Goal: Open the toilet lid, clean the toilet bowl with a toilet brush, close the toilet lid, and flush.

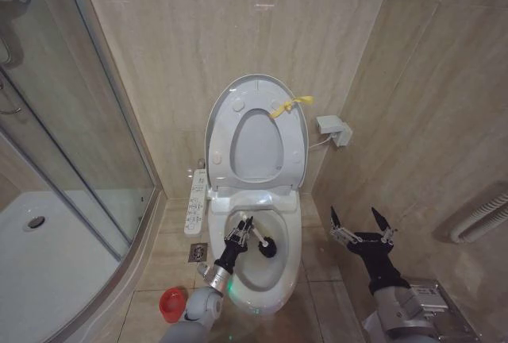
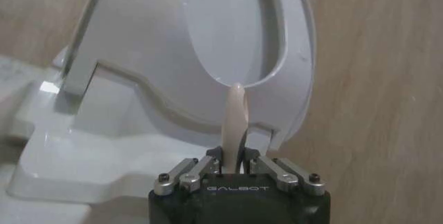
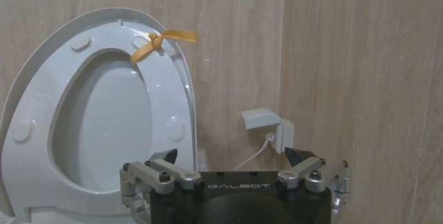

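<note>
The toilet lid [image 1: 256,146] stands raised against the wall with the ring seat [image 1: 225,125] folded up against it; a yellow strap [image 1: 289,106] hangs at its rim. The white toilet bowl [image 1: 293,246] lies open below. My left gripper [image 1: 239,235] is over the bowl's left side, shut on the white handle [image 2: 234,114] of the toilet brush, whose dark head [image 1: 268,248] is down inside the bowl. The red holder [image 1: 172,305] stands on the floor, left of the toilet. My right gripper [image 1: 362,227] hangs open to the right of the bowl, holding nothing, and faces the lid [image 3: 104,130] and strap [image 3: 163,39].
A glass shower enclosure [image 1: 71,121] and white shower tray [image 1: 48,267] fill the left. A white control panel [image 1: 195,201] juts from the toilet's left side, above a floor drain [image 1: 198,252]. A wall box with cable [image 1: 333,129] sits right of the lid; tiled walls close in behind and right.
</note>
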Robot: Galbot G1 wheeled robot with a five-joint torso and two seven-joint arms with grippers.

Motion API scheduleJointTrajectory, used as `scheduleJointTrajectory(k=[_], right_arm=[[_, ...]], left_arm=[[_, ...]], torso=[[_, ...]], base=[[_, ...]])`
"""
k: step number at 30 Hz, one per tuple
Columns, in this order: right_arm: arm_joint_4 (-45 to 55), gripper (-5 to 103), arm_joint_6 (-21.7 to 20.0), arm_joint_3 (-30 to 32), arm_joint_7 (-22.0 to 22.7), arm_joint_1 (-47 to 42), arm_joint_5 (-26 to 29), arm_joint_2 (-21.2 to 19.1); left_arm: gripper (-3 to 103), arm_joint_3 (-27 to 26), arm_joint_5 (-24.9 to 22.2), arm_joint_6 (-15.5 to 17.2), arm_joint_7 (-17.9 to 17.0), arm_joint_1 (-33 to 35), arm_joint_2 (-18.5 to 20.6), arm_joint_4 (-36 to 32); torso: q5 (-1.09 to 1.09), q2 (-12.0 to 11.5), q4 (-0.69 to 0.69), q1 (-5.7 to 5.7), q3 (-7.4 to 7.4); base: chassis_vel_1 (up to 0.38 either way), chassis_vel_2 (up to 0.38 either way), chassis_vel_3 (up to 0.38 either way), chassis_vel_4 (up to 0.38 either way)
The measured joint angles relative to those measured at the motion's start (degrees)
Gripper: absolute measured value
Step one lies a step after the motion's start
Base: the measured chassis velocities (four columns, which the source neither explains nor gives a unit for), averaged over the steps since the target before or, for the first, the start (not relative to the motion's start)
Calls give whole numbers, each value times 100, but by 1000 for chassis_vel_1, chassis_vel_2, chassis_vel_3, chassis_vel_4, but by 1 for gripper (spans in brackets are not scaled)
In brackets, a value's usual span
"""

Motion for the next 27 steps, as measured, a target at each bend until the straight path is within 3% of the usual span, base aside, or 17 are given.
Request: scheduleJointTrajectory(k=[4,7,14,17,27], right_arm=[[0,100,0,0,0,0,0,0],[0,100,0,0,0,0,0,0],[0,100,0,0,0,0,0,0],[0,100,0,0,0,0,0,0],[0,100,0,0,0,0,0,0]], left_arm=[[19,-99,562,-191,18,-119,-129,171],[19,-93,591,-222,-2,-150,-223,199],[19,110,-671,-140,-189,-265,-587,174],[19,105,-771,-146,-190,-350,-664,223],[19,-288,228,-496,221,-474,-492,761]], torso=[[0,0,-1,0,-1],[0,0,-1,0,0],[2,0,0,0,0],[1,0,-1,0,0],[-1,0,-1,0,0]], base=[[0,0,0,0],[0,0,0,0],[0,0,0,0],[0,0,0,0],[0,0,0,0]])
